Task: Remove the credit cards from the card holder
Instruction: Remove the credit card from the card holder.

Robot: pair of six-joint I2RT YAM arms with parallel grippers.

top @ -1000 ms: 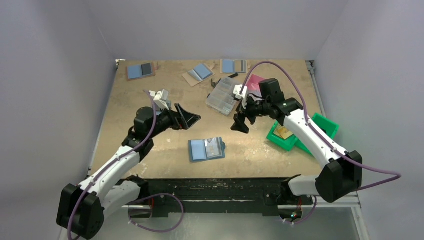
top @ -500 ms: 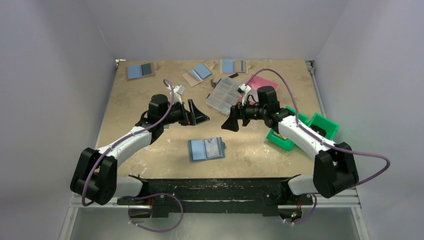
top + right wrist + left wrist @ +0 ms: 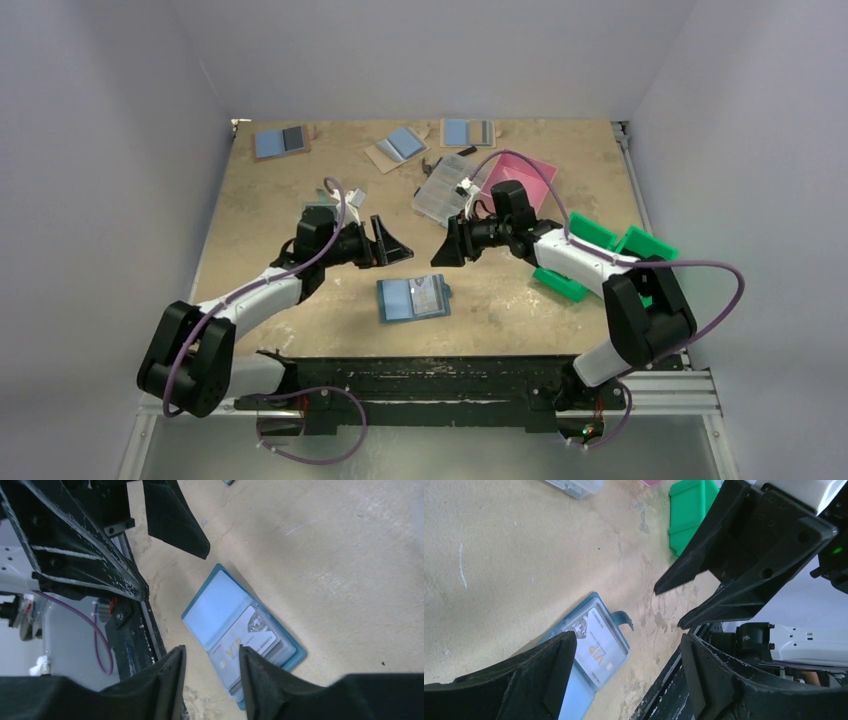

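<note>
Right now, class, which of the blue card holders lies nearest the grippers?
The open blue folding card holder showing a white VIP card; three others lie along the far edge.

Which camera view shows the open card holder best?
Right wrist: the card holder lies open, nearly whole, its VIP card readable. Left wrist shows only part of it; top external shows it whole but tiny.

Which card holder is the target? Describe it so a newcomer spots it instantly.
On the tan tabletop, look to the middle of the near edge. An open flat blue card holder lies there alone, a pale VIP card in its right half; three other blue holders sit along the far edge.
</note>
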